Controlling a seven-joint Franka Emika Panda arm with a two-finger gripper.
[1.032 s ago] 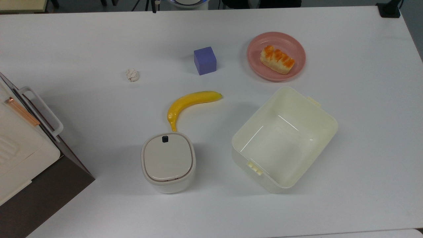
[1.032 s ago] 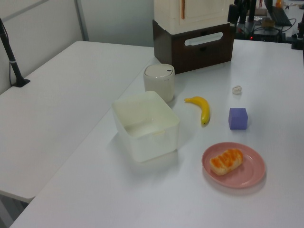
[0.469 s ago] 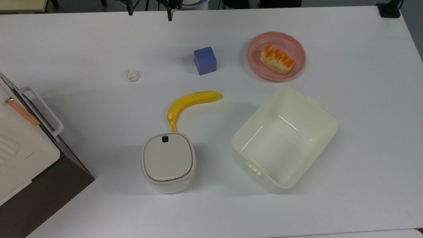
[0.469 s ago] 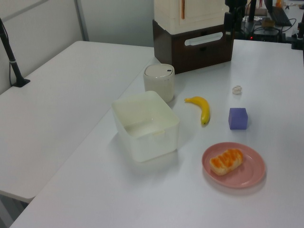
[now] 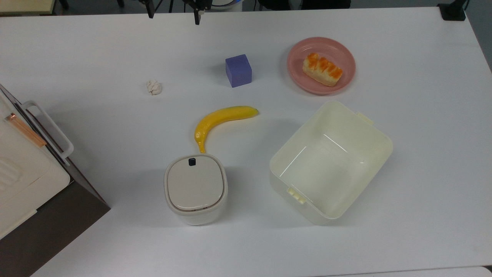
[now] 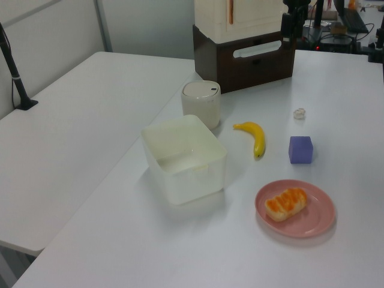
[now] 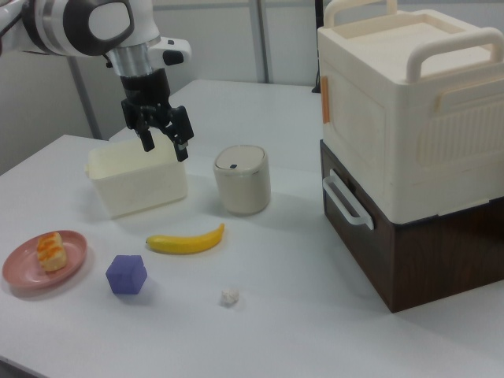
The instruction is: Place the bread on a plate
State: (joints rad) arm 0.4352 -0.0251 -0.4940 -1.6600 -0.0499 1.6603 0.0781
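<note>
Bread (image 5: pixel 322 69) lying on the pink plate (image 5: pixel 299 54), gripper (image 7: pixel 163 146) hanging empty well away.

Against the frame a second ago, gripper fingers (image 5: pixel 196 17) are now showing at the top view's upper edge; nothing on the table (image 5: pixel 77 57) is shifting. The loaf is lying flat with its ridged orange top up, its long axis running diagonally from the top view's upper left to lower right. The jaws are standing apart, gripping nothing, and in the right view are hovering high in front of the cream tub (image 7: pixel 138 185); the plate is sitting far off at the right view's lower left, beyond the purple cube (image 7: pixel 127 274).
</note>
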